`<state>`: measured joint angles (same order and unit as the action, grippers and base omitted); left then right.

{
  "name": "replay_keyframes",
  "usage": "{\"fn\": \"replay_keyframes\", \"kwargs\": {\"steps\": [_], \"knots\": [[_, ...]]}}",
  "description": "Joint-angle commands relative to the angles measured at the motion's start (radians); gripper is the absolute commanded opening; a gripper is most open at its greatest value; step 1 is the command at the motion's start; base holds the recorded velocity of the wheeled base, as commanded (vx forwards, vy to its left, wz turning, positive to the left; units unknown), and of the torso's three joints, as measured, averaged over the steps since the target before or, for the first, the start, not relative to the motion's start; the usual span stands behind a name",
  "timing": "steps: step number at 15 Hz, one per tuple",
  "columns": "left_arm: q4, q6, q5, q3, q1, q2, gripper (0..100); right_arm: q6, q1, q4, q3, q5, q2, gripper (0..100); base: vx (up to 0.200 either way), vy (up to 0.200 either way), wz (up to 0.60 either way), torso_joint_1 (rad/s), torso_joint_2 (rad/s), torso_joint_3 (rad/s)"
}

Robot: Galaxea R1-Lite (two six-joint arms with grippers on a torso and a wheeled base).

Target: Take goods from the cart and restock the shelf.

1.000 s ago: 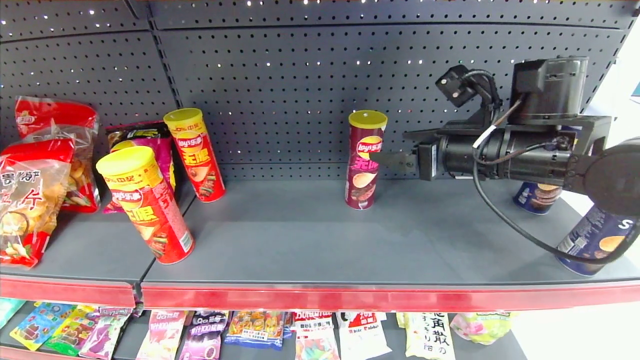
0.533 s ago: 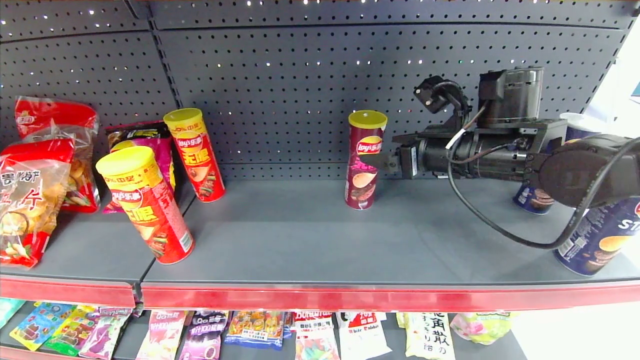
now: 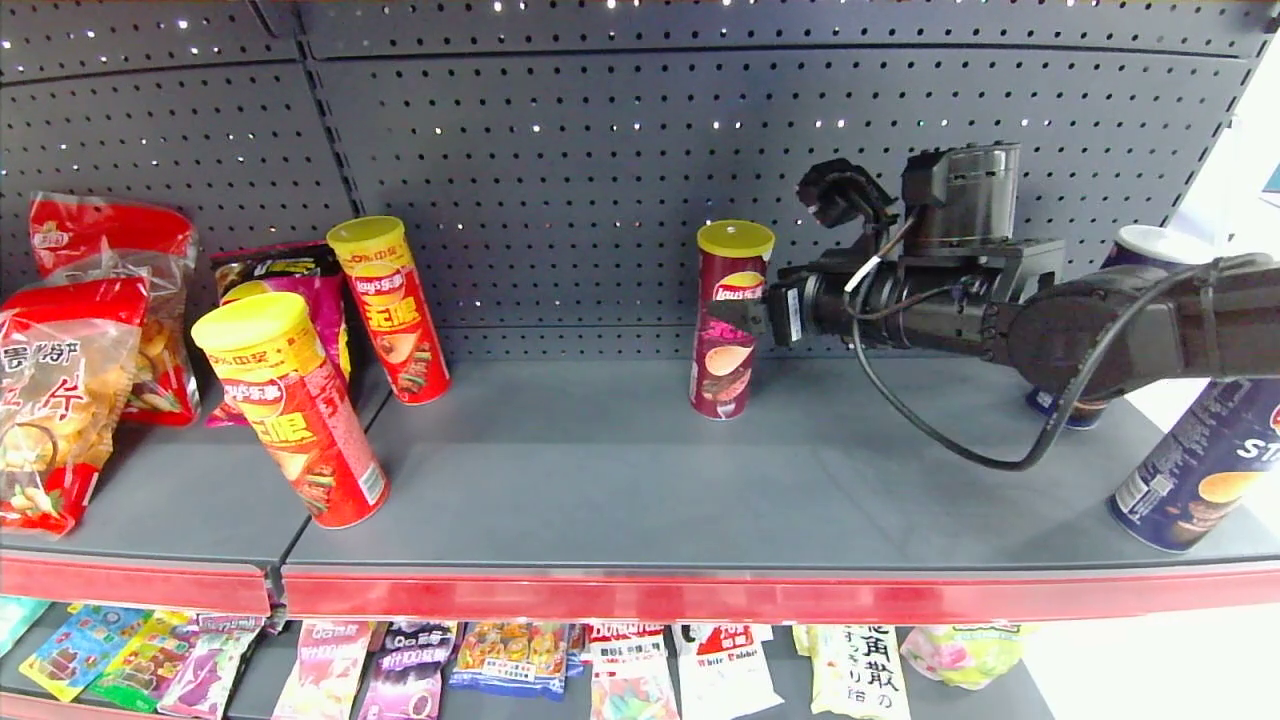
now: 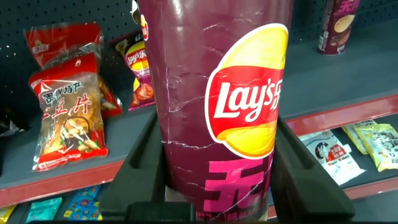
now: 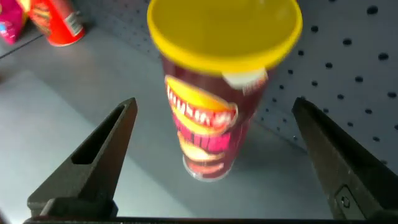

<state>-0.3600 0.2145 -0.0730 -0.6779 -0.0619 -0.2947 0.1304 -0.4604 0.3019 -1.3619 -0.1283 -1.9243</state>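
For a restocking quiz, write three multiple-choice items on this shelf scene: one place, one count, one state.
1. The upright maroon cardboard chip can with yellow lid stands: A on the grey metal shelf; B on the lower shelf; C in a cart.
2. Red yellow-lidded cardboard chip cans: A one; B two; C four.
3. The right end effector is: A shut on a bag; B shut empty; C open.
Key: A, its base rests there; B, two stand at left; C, its fingers spread wide of the can.

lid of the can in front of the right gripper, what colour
The lid is yellow; right wrist view.
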Motion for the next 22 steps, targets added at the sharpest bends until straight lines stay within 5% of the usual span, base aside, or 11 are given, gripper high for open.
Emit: {"fn": "replay_keyframes", "kwargs": {"steps": [1,7,22], "knots": [[0.001,0.000,0.001,0.004,0.001,0.005,0,0.001,-0.012,0.000,-0.025,0.016,-0.032,100,0.000,0.000,0.00,0.000,0.00,0.000],[0.001,-0.027,0.004,-0.002,0.001,0.008,0,0.000,-0.020,0.000,-0.063,0.072,-0.067,100,0.000,0.000,0.00,0.000,0.00,0.000],[0.000,-0.029,0.004,0.006,0.001,0.014,0,-0.005,-0.035,0.003,-0.120,0.110,-0.134,100,0.000,0.000,0.00,0.000,0.00,0.000]]}}
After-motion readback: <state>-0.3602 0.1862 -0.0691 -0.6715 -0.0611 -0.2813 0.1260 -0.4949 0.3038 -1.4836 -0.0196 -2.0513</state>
